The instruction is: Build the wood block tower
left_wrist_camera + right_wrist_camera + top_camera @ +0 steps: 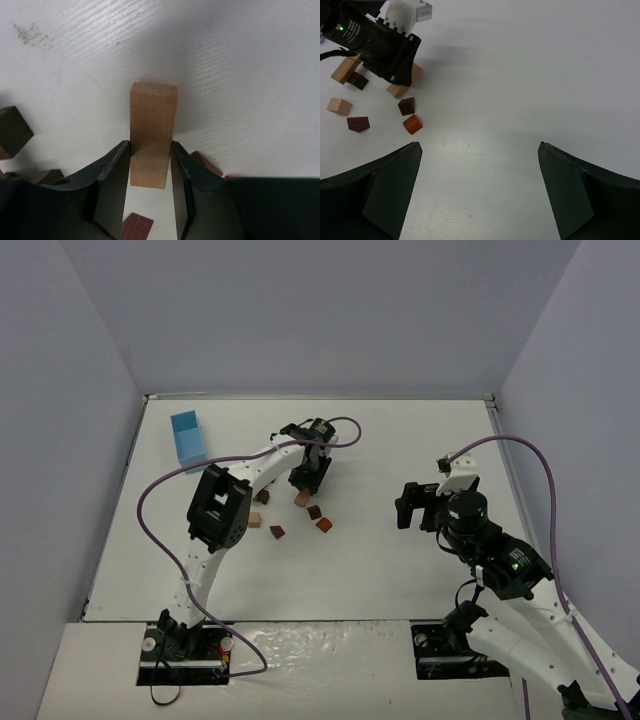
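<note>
My left gripper (304, 483) is shut on a light tan wooden bar (152, 135); both fingers press its sides. I cannot tell whether the bar rests on the table. The bar also shows in the top view (302, 498) and the right wrist view (398, 90). Loose blocks lie around it: a dark brown cube (314, 511), a reddish-orange block (324, 524), a dark red block (277, 532), a tan cube (255, 519) and a brown block (263, 496). No stack shows. My right gripper (404, 508) is open and empty over bare table, right of the blocks.
A light blue box (187, 437) stands at the far left. Grey walls close in the white table (400, 440) on three sides. The left arm's purple cable (160, 485) loops over the table's left part.
</note>
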Controlling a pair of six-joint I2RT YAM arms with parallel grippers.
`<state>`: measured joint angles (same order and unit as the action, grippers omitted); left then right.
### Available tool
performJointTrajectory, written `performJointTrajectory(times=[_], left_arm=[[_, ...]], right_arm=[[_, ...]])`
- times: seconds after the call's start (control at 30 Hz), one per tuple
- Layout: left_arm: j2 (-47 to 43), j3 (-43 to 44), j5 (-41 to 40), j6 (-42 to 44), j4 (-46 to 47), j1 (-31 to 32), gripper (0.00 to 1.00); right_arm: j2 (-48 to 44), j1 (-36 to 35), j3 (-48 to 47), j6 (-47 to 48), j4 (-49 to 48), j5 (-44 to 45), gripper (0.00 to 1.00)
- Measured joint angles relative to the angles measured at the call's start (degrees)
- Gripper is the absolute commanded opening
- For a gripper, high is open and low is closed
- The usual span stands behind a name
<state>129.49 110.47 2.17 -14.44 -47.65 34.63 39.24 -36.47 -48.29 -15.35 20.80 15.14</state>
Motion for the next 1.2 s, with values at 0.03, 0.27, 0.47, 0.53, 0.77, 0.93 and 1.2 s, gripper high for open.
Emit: performJointTrajectory(times=[0.03,0.27,0.47,0.53,0.77,0.93,1.2], left_arm=[[-0.7,-0.2,0.0,-0.3,-0.4,-0.1,0.02],[-9.9,-0.6,-0.1,-1.1,-4.0,-3.1,0.02],[-16.0,-2.3,-0.6,-0.4,-4.8,-9.5,0.02],[-16.2,-3.0,-1.0,0.2,-5.1,-11.3,0.02],[-14.1,-3.8,-1.1,2.2,-6.1,-13.4,0.02],[-12.1,-3.8,-1.1,3.8,-6.0,-13.9,0.02],[-9.2,-3.8,-1.1,5.4,-5.5,-14.9,0.02]], right_arm=[[0.0,0.0,0.0,0.0,0.0,0.0,1.00],[0.0,0.0,0.0,0.0,0.0,0.0,1.00],[0.3,0.0,0.0,0.3,0.0,0.0,1.00],[0.4,0.0,0.0,0.4,0.0,0.0,1.00],[0.5,0.0,0.0,0.4,0.0,0.0,1.00],[0.5,0.0,0.0,0.4,0.0,0.0,1.00],[0.7,0.0,0.0,0.4,0.0,0.1,1.00]])
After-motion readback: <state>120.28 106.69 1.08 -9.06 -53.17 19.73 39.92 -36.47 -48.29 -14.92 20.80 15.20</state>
